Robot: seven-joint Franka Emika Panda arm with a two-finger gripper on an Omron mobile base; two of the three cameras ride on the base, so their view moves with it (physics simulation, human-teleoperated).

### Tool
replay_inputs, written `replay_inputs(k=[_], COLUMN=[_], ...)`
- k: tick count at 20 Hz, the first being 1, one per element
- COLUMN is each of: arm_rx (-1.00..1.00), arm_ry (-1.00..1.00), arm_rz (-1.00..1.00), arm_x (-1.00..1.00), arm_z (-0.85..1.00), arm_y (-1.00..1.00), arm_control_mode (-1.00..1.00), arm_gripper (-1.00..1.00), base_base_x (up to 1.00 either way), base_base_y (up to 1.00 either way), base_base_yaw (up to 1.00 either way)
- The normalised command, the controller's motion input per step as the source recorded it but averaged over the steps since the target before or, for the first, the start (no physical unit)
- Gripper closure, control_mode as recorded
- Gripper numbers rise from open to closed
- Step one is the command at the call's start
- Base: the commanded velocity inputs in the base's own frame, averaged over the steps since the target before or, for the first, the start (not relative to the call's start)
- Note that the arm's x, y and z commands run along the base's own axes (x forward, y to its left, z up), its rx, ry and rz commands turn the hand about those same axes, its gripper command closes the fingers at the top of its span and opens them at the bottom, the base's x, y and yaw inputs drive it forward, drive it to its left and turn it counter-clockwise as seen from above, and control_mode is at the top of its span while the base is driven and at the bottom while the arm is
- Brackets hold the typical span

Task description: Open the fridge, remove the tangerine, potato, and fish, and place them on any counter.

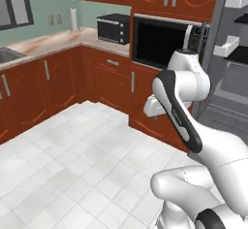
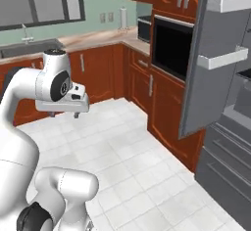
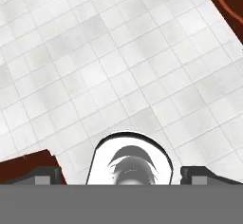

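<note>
The grey fridge (image 2: 212, 78) stands at the right with its door swung open, white door bins (image 2: 223, 58) facing the room and drawers (image 2: 228, 169) below. Its door bins (image 1: 226, 46) and dark shelves also show in the left base view. My gripper (image 2: 63, 115) hangs over the white tiled floor, well left of the fridge and pointing down. It is open, with nothing between the fingertips (image 3: 45, 174). The beige marbled counter (image 1: 53, 41) runs along the back wall over red-brown cabinets. The tangerine, potato and fish are out of view.
A black built-in oven (image 1: 160, 41) sits in the cabinet wall beside the fridge, and a small microwave (image 1: 112, 28) stands on the counter. A sink (image 2: 29, 46) lies under the window, with a paper towel roll (image 1: 73, 19) in the corner. The tiled floor (image 1: 82, 150) spreads wide ahead.
</note>
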Motion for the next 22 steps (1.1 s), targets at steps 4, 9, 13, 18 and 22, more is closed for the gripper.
replay_inputs(k=[4,9,13,18,22], arm_rx=[0.0,0.0,0.0,0.0,0.0], arm_ry=[0.0,0.0,0.0,0.0,0.0], arm_rz=[0.0,0.0,0.0,0.0,0.0], arm_x=[0.0,0.0,0.0,0.0,0.0], arm_z=[0.0,0.0,0.0,0.0,0.0], arm_y=[0.0,0.0,0.0,0.0,0.0], arm_control_mode=[1.0,1.0,1.0,1.0,1.0], arm_gripper=[-1.0,-1.0,-1.0,-1.0,-1.0], base_base_x=[-0.11,0.0,0.33,0.96,1.0], base_base_y=[-0.36,-0.44,-0.37,-0.01,0.02], base_base_yaw=[-0.83,-0.82,-0.76,-0.49,-0.27])
